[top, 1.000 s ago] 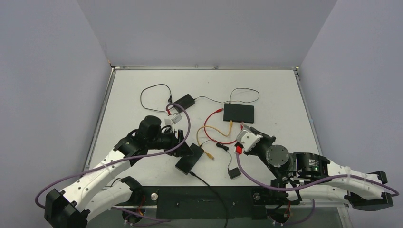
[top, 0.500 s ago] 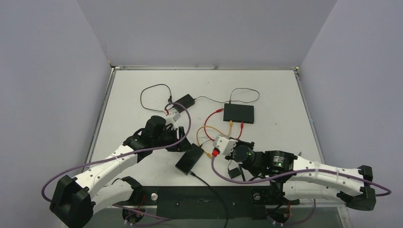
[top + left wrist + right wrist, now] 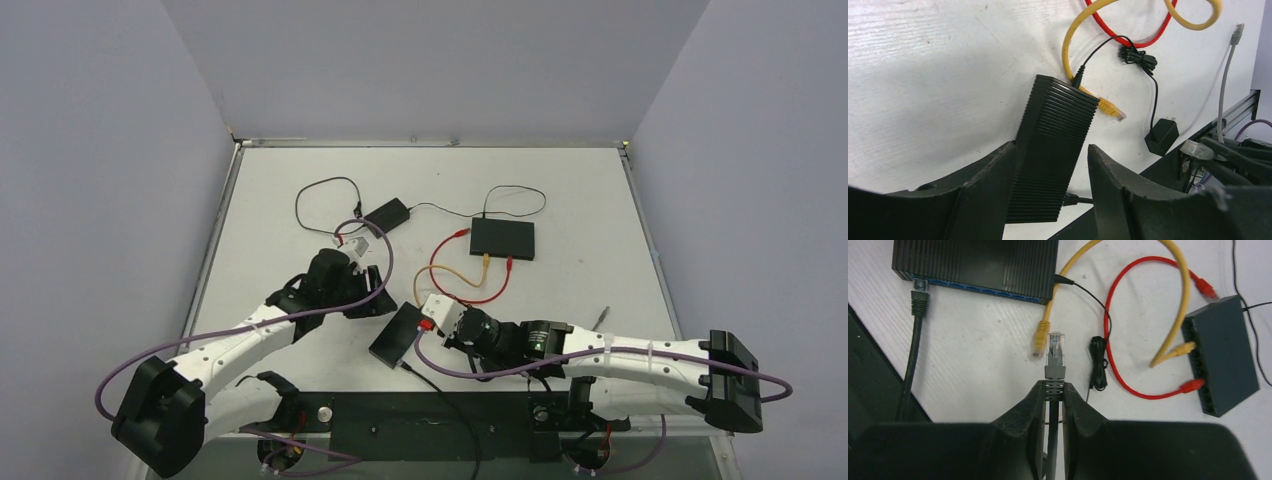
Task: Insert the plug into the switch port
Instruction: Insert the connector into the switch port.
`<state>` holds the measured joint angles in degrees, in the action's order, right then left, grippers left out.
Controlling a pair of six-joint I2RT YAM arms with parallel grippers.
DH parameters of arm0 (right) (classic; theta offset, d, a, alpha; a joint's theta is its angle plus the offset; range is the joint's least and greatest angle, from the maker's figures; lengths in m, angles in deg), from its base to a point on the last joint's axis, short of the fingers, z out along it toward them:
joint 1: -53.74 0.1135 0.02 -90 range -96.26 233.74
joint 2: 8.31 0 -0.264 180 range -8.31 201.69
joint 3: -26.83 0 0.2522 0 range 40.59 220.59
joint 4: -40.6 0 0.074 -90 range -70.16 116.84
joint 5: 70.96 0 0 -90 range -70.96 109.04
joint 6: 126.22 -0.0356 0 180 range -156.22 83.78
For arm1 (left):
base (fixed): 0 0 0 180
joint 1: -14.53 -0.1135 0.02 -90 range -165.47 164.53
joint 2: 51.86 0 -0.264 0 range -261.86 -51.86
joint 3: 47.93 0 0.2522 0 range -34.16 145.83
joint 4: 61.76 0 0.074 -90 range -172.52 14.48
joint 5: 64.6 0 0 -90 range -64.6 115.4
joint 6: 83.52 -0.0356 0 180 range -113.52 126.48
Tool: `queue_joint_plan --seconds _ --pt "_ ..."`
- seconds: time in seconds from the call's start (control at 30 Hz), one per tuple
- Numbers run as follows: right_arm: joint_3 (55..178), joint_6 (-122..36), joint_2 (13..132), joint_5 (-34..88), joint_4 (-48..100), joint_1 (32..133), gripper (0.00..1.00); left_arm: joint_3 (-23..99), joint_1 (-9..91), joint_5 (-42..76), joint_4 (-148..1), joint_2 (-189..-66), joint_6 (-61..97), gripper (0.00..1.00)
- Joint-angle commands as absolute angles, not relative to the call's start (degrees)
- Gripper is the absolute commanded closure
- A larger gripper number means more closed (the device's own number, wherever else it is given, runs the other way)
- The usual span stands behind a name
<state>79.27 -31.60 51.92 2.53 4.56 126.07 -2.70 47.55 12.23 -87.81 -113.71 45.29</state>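
My right gripper point(image 3: 1053, 385) is shut on the grey boot of a clear-tipped plug point(image 3: 1056, 352). The plug points at the blue port face point(image 3: 978, 289) of a ribbed black switch point(image 3: 973, 260), a short gap away, near its right end. In the top view this switch point(image 3: 400, 335) lies at the table's front centre, and the right gripper point(image 3: 438, 316) is just right of it. My left gripper point(image 3: 1052, 146) is held part open above and just left of the switch point(image 3: 1058, 125). Its left finger point(image 3: 998, 170) is in the air above one side. A thin gap shows at the other finger.
A black cable point(image 3: 920, 292) sits in the switch's left port. A loose yellow plug point(image 3: 1039, 340) lies beside my plug. A second switch point(image 3: 503, 237) further back holds yellow and red cables. A coiled black cord point(image 3: 1097, 365), a small adapter point(image 3: 1162, 136) and a loose grey cable end point(image 3: 603, 313) are nearby.
The right arm has swung left across the table, carrying the plug up to the near switch. The left gripper has shifted slightly up-left over the switch; the switch has stayed put.
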Motion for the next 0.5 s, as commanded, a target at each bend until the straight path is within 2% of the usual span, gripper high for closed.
queue_joint_plan --seconds 0.0,0.3,0.47 --pt "77.4 -37.9 54.5 7.4 13.8 125.8 1.0 -4.3 46.9 12.1 -82.1 -114.6 46.6 0.49" --pt "76.8 -44.7 61.3 10.2 19.8 125.7 1.0 -7.5 46.8 9.5 -79.7 -115.2 47.7 0.48" --pt "71.2 -51.3 62.1 9.6 31.9 125.8 1.0 -8.7 46.8 8.8 -79.6 -115.2 48.1 0.48"
